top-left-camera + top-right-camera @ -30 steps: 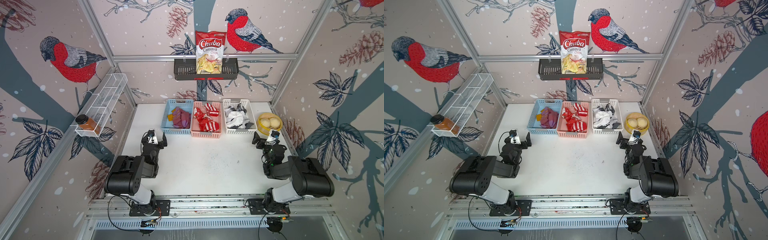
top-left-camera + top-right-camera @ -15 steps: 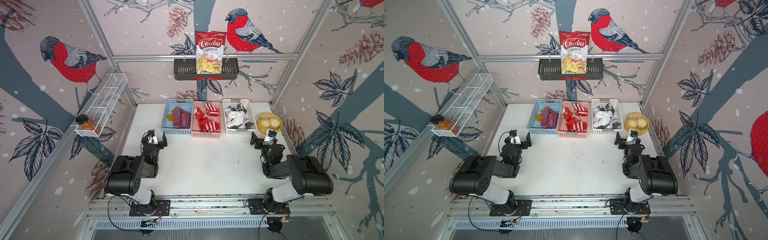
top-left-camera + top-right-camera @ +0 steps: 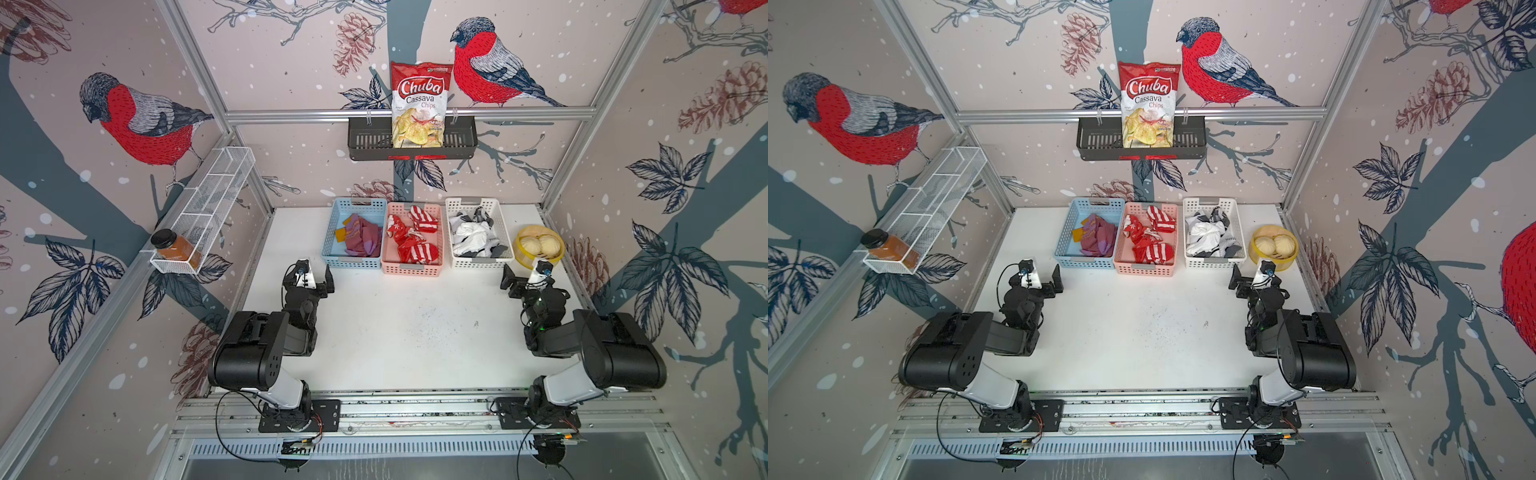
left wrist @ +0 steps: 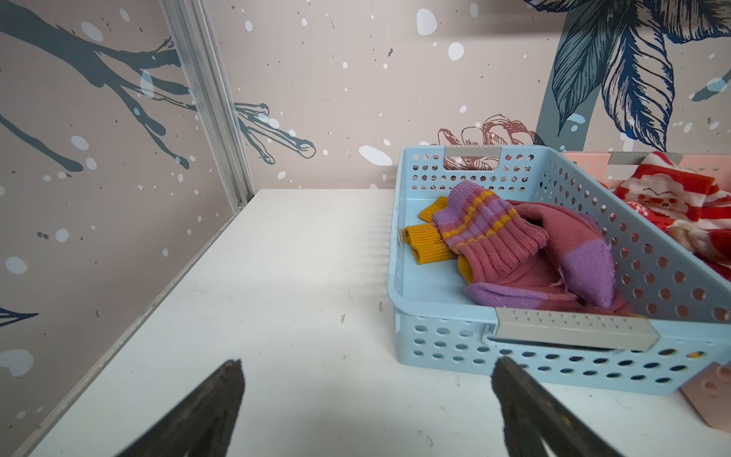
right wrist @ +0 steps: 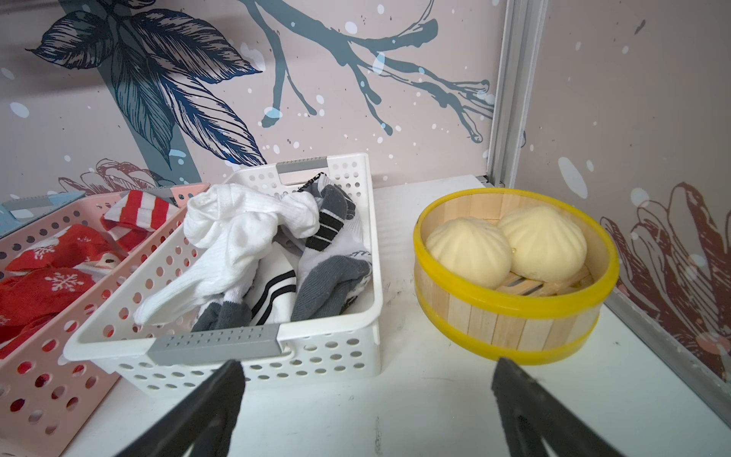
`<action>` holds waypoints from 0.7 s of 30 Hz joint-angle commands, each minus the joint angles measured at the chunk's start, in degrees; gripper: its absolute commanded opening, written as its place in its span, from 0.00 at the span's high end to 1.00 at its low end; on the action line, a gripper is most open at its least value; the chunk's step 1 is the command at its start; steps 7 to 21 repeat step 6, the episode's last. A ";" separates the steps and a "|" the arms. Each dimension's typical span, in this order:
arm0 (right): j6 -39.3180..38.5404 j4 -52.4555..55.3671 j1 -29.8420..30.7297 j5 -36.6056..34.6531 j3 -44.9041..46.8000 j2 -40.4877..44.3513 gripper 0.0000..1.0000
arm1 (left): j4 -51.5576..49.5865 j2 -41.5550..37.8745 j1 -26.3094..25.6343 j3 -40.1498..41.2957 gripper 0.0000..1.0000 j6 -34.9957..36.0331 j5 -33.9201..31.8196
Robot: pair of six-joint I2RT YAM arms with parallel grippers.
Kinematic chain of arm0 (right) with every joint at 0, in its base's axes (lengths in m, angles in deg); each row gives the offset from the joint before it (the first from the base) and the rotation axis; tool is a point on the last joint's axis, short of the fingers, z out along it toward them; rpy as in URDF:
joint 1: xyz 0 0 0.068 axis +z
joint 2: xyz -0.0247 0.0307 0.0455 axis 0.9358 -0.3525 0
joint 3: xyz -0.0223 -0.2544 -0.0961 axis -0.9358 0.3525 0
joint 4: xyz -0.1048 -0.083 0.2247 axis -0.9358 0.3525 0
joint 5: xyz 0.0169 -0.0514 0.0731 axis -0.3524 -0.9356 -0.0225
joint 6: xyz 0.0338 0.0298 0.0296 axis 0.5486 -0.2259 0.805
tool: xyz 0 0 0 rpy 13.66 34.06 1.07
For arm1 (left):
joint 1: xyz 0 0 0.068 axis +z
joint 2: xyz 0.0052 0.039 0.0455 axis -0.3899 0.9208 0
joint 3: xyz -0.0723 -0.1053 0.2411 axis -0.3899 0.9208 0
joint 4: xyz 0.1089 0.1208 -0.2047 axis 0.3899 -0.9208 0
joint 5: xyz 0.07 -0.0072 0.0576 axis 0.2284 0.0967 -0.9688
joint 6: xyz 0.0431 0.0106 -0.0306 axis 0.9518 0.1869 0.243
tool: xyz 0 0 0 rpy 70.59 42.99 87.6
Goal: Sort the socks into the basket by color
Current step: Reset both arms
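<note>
Three baskets stand in a row at the back of the white table. The blue basket point(image 3: 351, 262) point(image 4: 443, 344) holds the maroon-purple socks point(image 3: 363, 239) point(image 4: 534, 253) with mustard cuffs. Red-and-white socks point(image 3: 411, 243) fill the pink basket point(image 3: 411, 269). White, grey and black-striped socks point(image 3: 473, 237) point(image 5: 253, 245) lie in the white basket point(image 3: 482, 262) point(image 5: 324, 360). No sock shows on the bare table. My left gripper point(image 3: 309, 279) point(image 4: 367, 363) hangs open and empty just before the blue basket. My right gripper point(image 3: 525, 276) point(image 5: 368, 363) is open and empty too, between the white basket's front and the steamer.
A yellow-rimmed wooden steamer point(image 3: 538, 264) point(image 5: 514, 308) with two buns sits right of the white basket, by the right wall. A chips bag point(image 3: 419, 104) stands in a black rack on the back wall. A wire shelf point(image 3: 208, 199) with a jar point(image 3: 174, 247) hangs on the left wall.
My right gripper has shifted slightly to the left. The left arm and the socks have not moved.
</note>
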 commanded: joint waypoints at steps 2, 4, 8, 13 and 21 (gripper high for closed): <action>-1.67 -1.53 1.54 -2.40 -0.23 -0.35 0.00 | 0.48 0.09 0.15 0.01 0.02 -0.31 0.33; -1.19 -1.40 1.11 -1.56 -0.26 -0.34 0.00 | 0.47 0.09 0.17 -0.05 0.02 -0.31 0.32; -1.25 -1.95 1.12 -1.69 0.14 -0.05 0.00 | 0.47 0.09 0.12 -0.05 0.02 -0.31 0.33; -1.25 -1.95 1.12 -1.69 0.14 -0.05 0.00 | 0.47 0.09 0.12 -0.05 0.02 -0.31 0.33; -1.25 -1.95 1.12 -1.69 0.14 -0.05 0.00 | 0.47 0.09 0.12 -0.05 0.02 -0.31 0.33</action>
